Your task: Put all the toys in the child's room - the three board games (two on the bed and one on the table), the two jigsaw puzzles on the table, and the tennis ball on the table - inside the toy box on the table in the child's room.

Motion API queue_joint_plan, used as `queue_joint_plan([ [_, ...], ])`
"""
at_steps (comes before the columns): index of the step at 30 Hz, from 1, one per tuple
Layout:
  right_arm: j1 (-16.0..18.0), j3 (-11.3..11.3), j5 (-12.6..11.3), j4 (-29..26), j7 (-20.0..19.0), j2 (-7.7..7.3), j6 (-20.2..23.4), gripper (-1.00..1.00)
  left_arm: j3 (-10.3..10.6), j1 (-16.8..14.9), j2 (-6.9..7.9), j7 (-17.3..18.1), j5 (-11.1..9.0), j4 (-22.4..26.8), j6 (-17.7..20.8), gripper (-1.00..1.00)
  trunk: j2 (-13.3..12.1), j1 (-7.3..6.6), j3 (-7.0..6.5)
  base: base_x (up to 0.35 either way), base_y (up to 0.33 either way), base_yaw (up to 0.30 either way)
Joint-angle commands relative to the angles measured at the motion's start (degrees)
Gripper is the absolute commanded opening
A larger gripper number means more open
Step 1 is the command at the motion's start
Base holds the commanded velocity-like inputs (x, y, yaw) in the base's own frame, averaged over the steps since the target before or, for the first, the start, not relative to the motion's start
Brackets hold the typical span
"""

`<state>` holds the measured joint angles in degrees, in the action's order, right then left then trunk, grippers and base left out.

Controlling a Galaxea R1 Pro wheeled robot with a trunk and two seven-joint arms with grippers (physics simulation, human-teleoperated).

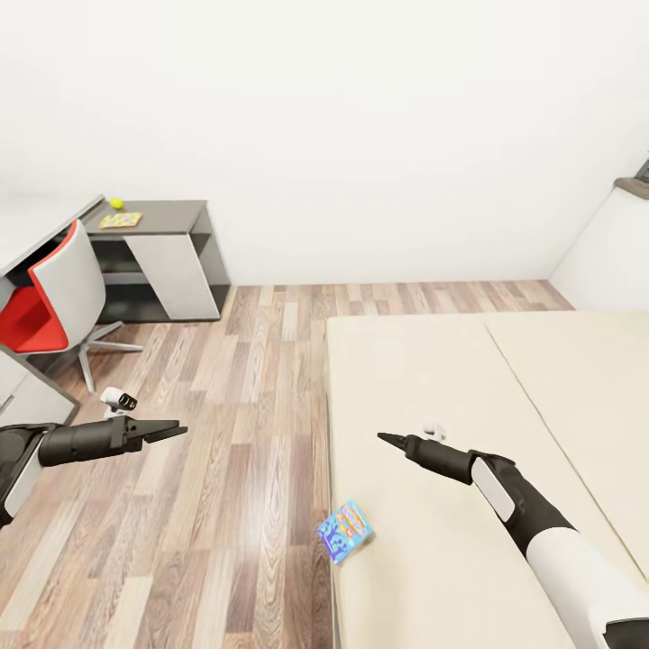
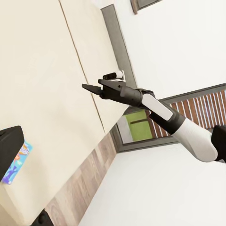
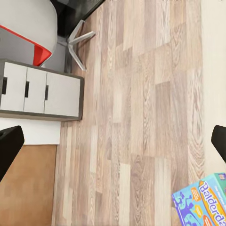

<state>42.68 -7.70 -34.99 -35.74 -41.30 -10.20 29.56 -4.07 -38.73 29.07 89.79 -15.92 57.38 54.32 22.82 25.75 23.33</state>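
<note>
A small blue board game [image 1: 345, 531] lies at the left edge of the beige bed [image 1: 505, 397], partly over the side. It also appears as the blue box [image 3: 202, 202] in the right wrist view. My right gripper [image 1: 389, 440] hovers open above the mattress, a little beyond the box. Over the wooden floor to the left of the bed, my left gripper [image 1: 167, 431] is open and holds nothing. On the dark end of the table [image 1: 171, 214] lie a jigsaw puzzle [image 1: 120, 219] and the tennis ball [image 1: 116, 203]. The toy box is out of view.
A red and grey swivel chair [image 1: 54, 297] stands by the table, near my left arm. White drawers [image 3: 40, 89] sit under the desk. Wooden floor [image 1: 243, 406] runs between table and bed. A grey headboard [image 2: 117, 47] borders the bed's right side.
</note>
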Motion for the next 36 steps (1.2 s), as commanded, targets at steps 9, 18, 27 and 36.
queue_joint_plan([
  [9, 0.0, -0.2, -0.5, 0.0, 0.1, -0.05, 0.4, 1.00, 0.0, 0.0, 0.02, 0.2, 0.0, 0.0, 0.6, 1.00, 0.1, 0.04, -0.77, 0.000, 0.000, 0.000],
  [18, 0.0, -0.2, -0.4, 0.0, 0.2, 0.00, 0.4, 1.00, 0.0, 0.0, 0.02, 0.1, 0.0, 0.0, 0.6, 1.00, 0.1, 0.04, -1.63, 0.000, 0.000, 0.000],
  [27, 0.0, -0.2, -0.4, 0.0, 0.3, 0.01, 0.3, 1.00, 0.1, 0.0, 0.02, 0.1, 0.0, 0.0, 0.6, 1.00, 0.1, 0.04, -2.49, 0.000, 0.000, 0.000],
  [36, 0.0, -0.2, -0.4, 0.0, 0.2, 0.01, 0.3, 1.00, 0.1, 0.0, 0.02, 0.1, 0.0, 0.0, 0.6, 1.00, 0.1, 0.04, -3.35, 0.000, 0.000, 0.000],
])
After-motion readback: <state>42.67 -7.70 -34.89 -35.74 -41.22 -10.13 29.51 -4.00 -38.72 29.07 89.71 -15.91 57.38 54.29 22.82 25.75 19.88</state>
